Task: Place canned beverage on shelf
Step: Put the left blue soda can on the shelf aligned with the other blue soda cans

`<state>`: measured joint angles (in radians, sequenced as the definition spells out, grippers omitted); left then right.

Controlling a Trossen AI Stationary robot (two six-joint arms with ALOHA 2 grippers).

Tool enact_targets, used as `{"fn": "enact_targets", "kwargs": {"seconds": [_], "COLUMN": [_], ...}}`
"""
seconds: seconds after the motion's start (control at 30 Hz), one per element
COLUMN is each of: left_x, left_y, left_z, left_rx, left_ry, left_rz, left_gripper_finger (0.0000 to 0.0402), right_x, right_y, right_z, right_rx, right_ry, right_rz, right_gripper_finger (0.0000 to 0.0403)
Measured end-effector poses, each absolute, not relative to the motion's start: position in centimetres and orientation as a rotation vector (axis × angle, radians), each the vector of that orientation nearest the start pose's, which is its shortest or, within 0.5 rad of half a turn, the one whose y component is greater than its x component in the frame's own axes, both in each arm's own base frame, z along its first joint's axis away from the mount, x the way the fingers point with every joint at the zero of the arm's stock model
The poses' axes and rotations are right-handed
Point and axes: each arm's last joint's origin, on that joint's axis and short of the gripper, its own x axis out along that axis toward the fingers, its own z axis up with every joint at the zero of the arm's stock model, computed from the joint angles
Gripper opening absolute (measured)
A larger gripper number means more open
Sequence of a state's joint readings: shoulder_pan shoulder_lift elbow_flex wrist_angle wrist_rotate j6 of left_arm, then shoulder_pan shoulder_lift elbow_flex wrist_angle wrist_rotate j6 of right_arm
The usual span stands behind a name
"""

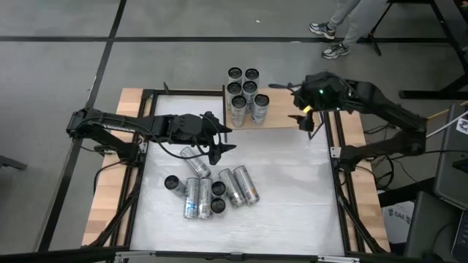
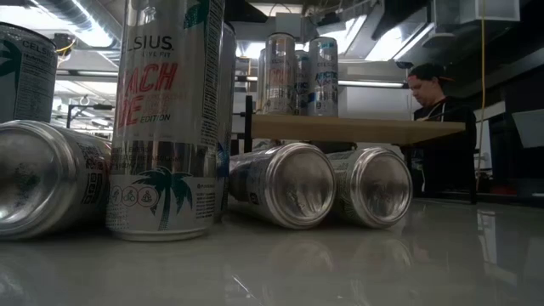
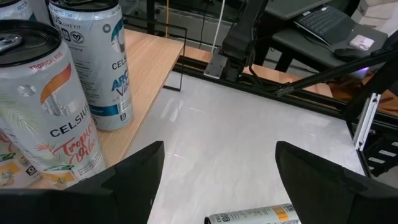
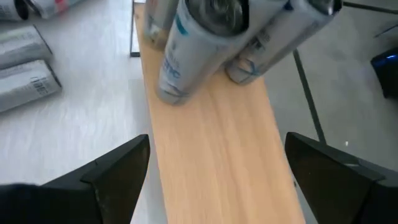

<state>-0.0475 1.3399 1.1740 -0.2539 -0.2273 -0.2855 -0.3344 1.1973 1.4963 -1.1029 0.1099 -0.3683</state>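
The shelf (image 1: 281, 118), a pale wood board, stands at the table's far middle with several upright cans (image 1: 245, 93) on its left part. In the low view the shelf (image 2: 357, 127) sits raised, with cans (image 2: 297, 75) on top. My right gripper (image 1: 306, 120) hangs open above the shelf's bare right end (image 4: 211, 155), holding nothing. My left gripper (image 1: 219, 142) stands open over the table just in front of the shelf, beside the shelf cans (image 3: 46, 106). A can (image 1: 196, 162) lies on its side just short of its fingers, and its edge (image 3: 255, 217) shows between them.
More cans (image 1: 212, 191) lie on their sides or stand upright in a cluster at the table's near middle, filling the low view's foreground (image 2: 170, 119). The white tabletop (image 1: 292, 183) is bare to the right. A person (image 2: 438, 110) stands beyond the table; legs (image 1: 336, 29) show at the far side.
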Motion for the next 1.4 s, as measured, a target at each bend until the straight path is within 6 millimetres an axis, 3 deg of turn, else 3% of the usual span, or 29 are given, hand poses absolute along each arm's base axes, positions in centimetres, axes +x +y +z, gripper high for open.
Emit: {"fn": "enact_targets", "kwargs": {"seconds": [0.33, 0.53, 0.77, 1.4], "left_x": [29.9, 29.9, 29.9, 29.9], "left_y": [-0.8, -0.8, -0.8, -0.8], "left_z": [34.0, 34.0, 34.0, 34.0], "left_rx": [-0.223, -0.223, -0.223, -0.223], "left_ry": [0.388, 0.387, 0.388, 0.388], "left_rz": [0.235, 0.235, 0.235, 0.236], "left_gripper_finger": [0.0304, 0.0304, 0.0304, 0.0304], "right_x": [20.1, 21.1, 22.1, 26.0], "right_y": [-7.9, -8.3, -8.8, -10.0], "right_z": [34.3, 31.1, 29.9, 27.0], "right_rx": [-0.262, -0.263, -0.269, -0.161], "right_ry": [0.773, 0.746, 0.644, 0.619], "right_rz": [-0.515, -0.547, -0.59, -0.587], "right_gripper_finger": [0.0364, 0.0364, 0.0364, 0.0364]}}
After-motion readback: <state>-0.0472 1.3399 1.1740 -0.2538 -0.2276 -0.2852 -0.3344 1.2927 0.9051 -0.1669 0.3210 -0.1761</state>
